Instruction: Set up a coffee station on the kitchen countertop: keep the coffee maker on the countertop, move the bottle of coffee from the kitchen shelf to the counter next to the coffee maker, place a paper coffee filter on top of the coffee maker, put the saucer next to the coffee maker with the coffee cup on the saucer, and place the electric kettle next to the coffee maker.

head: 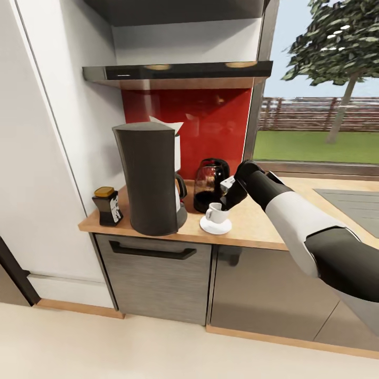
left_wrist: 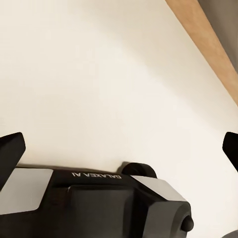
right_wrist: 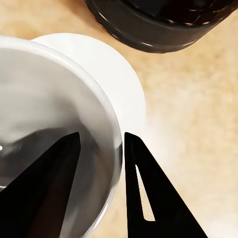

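The right gripper (right_wrist: 101, 148) pinches the rim of the cup (head: 216, 212) on the saucer (head: 215, 225); the left gripper (left_wrist: 119, 144) hangs open

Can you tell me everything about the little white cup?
The cup is small, white and glossy like china, with a handle on one side. It stands upright on the saucer, in front of the kettle. It looks empty inside. The right gripper straddles its rim, one finger inside, one outside.

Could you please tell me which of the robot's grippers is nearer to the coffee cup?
The right. The right gripper straddles the rim of the coffee cup on the saucer, one of its fingers inside. The left gripper faces pale floor, away from the countertop.
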